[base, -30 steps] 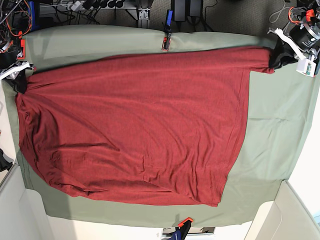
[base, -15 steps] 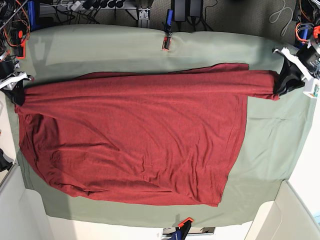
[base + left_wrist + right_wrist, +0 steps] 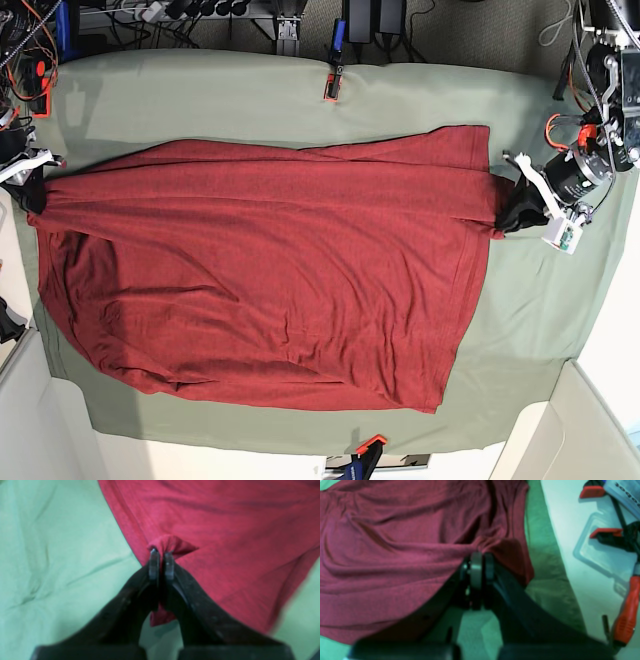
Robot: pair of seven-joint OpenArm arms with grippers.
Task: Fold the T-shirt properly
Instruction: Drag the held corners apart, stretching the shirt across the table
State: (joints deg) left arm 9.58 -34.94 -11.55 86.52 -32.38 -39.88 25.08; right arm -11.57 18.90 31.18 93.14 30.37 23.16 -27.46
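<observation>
Left gripper (image 3: 161, 563): matte black tapering fingers tipped with small grey pads (image 3: 154, 563). Right gripper (image 3: 482, 573): black fingers, rounded grey tips. Base view: white wrist bracket, orange cabling, silver-black motor housing.

My workplace: robotics lab bench. Counter draped in sage-green cloth (image 3: 250, 95), pinned at far edge by orange clamp (image 3: 331, 88). Cable tangle (image 3: 200, 12) and power bricks (image 3: 375, 15) on floor behind far edge. Orange-handled clamps (image 3: 623, 625) lie on white surface beside my right wrist.

Only blurred, unreadable characters show on a pale label (image 3: 623, 492).
</observation>
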